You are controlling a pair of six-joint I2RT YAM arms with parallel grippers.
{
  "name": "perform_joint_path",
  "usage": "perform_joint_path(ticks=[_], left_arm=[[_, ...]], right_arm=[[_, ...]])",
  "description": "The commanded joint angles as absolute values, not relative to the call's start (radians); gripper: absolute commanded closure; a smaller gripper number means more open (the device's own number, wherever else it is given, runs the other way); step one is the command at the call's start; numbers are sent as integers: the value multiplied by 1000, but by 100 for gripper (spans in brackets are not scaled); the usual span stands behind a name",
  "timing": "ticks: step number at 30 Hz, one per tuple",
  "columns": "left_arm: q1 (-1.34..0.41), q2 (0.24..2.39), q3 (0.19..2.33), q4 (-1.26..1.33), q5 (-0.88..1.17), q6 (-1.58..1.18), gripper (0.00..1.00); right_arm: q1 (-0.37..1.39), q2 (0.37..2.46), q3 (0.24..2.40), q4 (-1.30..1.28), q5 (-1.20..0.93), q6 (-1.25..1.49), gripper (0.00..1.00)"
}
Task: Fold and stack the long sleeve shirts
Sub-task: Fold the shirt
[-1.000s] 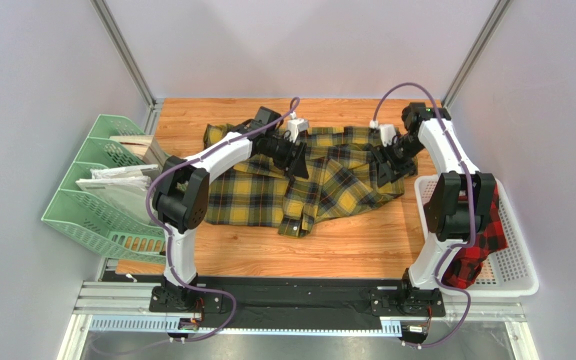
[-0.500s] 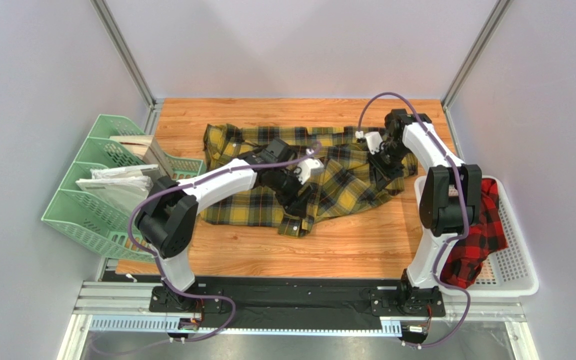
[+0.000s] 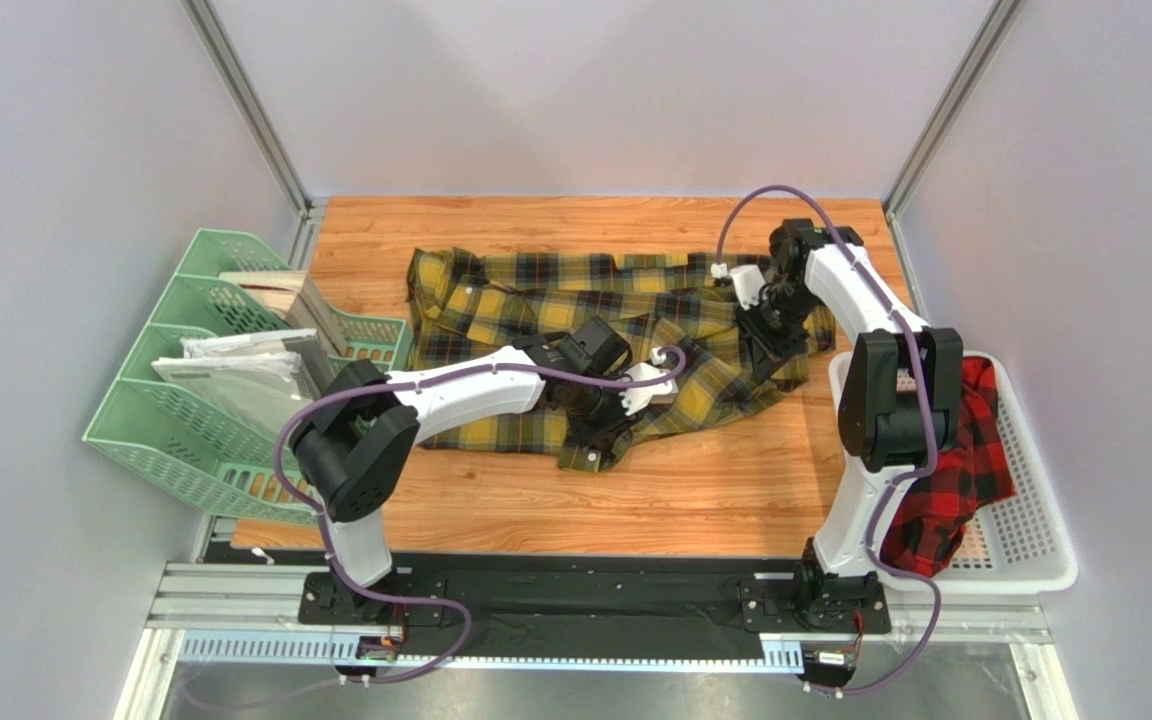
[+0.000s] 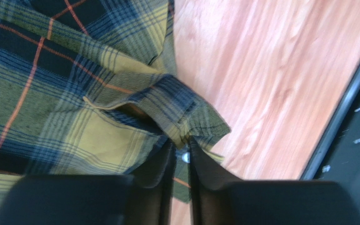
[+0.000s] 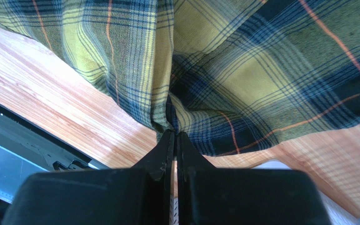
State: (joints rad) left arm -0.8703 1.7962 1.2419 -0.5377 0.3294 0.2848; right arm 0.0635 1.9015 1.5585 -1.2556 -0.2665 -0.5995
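While the yellow-and-black checked shirt [image 3: 537, 308] lay spread across the middle of the tabletop [image 3: 717, 495], the left pincer [image 4: 182, 143] was pinching a bunched fold at its lower edge. The right pincer [image 5: 175, 133] was clamped on the shirt's right edge. The red-and-black checked shirt [image 3: 973, 465] lay in the white basket [image 3: 1040, 540], lower right.

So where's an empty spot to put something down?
The widest bare wood is the near strip between the yellow shirt and the black rail. A thin strip runs behind the shirt. Crowded: green trays left, white basket right.
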Motion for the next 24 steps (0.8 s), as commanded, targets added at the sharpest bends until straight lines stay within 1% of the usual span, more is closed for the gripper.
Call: perform_joint_path(ticks=[1, 3, 8, 11, 12, 13, 15, 16, 18, 24], left_arm=[[-841, 1777, 1221, -517, 339, 299, 90], [-830, 1715, 1212, -520, 383, 305, 100], [-828, 1554, 1201, -574, 555, 328, 100], [-844, 1461, 1200, -633, 676, 385, 100], [-851, 1439, 1207, -690, 752, 434, 100], [-860, 1399, 1213, -724, 779, 466, 100], [-902, 1361, 1233, -837, 874, 529, 100], [-925, 1330, 1244, -880, 890, 607, 100], [-1003, 1310, 1278, -1004, 931, 673, 100], [-1202, 1255, 1356, -1216, 980, 796, 100]], right_arm=[[66, 1853, 1520, -1227, -276, -615, 100], [67, 1848, 1497, -1207, -273, -614, 100], [61, 1835, 1465, -1161, -262, -600, 100], [54, 1835, 1463, -1154, -262, -597, 100], [48, 1833, 1463, -1151, -264, -595, 100], [45, 1832, 1462, -1150, -265, -595, 100], [34, 1821, 1451, -1147, -271, -598, 100], [31, 1813, 1445, -1143, -275, -600, 100], [23, 1787, 1427, -1137, -285, -612, 100], [9, 1668, 1273, -1046, -314, -663, 100]])
